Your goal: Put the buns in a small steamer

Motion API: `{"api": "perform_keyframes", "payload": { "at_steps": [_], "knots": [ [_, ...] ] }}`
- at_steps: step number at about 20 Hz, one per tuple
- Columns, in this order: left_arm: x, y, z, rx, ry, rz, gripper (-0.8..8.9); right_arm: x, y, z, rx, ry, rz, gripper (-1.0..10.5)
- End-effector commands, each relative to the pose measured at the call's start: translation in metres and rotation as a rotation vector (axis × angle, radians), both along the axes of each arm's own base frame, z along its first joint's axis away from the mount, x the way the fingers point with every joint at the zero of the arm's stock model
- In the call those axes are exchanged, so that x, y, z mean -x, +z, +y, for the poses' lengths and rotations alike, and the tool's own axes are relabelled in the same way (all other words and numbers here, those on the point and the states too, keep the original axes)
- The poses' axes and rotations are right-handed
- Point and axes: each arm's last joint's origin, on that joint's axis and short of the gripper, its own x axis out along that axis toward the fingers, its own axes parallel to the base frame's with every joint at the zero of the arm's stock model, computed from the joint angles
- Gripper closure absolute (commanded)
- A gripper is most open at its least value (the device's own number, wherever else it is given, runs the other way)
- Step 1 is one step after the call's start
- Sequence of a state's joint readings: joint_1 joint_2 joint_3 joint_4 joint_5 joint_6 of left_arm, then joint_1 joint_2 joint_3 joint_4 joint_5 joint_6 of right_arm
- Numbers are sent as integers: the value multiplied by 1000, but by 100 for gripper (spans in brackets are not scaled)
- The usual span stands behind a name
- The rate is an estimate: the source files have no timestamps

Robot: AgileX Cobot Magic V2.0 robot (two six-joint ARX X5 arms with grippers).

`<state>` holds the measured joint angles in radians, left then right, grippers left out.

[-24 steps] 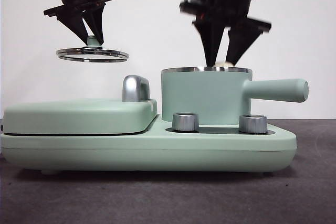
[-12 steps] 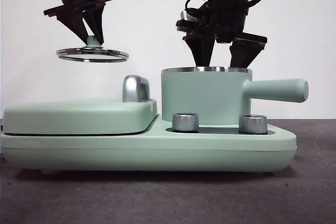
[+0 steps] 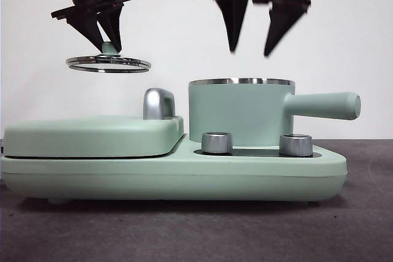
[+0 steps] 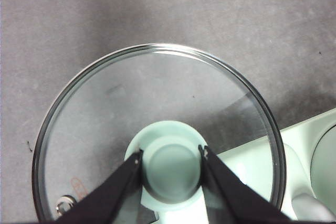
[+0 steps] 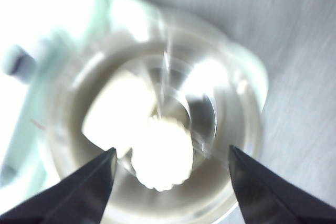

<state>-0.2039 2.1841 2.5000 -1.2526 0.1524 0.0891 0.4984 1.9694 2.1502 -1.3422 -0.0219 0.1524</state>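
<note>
The small steamer (image 3: pixel 241 111), a mint-green pot with a steel rim and a stick handle, stands on the right of the mint-green cooker. In the blurred right wrist view both buns lie inside it: the smooth oblong bun (image 5: pixel 118 111) and the ridged bun (image 5: pixel 161 155) beside it. My right gripper (image 3: pixel 250 50) is open and empty, above the pot's rim; it also shows in the right wrist view (image 5: pixel 170 153). My left gripper (image 3: pixel 109 48) is shut on the green knob (image 4: pixel 170 167) of the glass lid (image 3: pixel 108 64) and holds the lid in the air over the cooker's left half.
The flat mint-green grill lid (image 3: pixel 92 134) with its chrome handle (image 3: pixel 158 103) covers the cooker's left half. Two steel knobs (image 3: pixel 217 142) stand in front of the pot. The cooker (image 3: pixel 172 176) sits on a dark grey table.
My right gripper has risen out of the pot, open and empty, leaving a bun inside. The left gripper and lid have not moved.
</note>
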Motion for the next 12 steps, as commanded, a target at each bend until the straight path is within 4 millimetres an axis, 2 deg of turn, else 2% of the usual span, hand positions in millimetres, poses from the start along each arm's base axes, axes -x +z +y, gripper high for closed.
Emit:
{"api": "perform_keyframes", "payload": {
  "at_steps": [1, 4, 7, 9, 12],
  "knots": [
    [3, 14, -5, 17, -9, -60, 765, 18, 18, -4, 13, 22, 5, 609],
    [4, 13, -11, 21, -19, -57, 765, 49, 48, -12, -27, 46, -65, 608],
    [7, 13, -20, 26, -33, -54, 765, 93, 69, -27, -57, 71, -110, 607],
    [9, 13, -27, 27, -50, -53, 765, 127, 73, -40, -44, 83, -133, 607],
    [13, 13, -40, 28, -81, -53, 765, 181, 66, -63, -31, 102, -152, 607]
  ]
}}
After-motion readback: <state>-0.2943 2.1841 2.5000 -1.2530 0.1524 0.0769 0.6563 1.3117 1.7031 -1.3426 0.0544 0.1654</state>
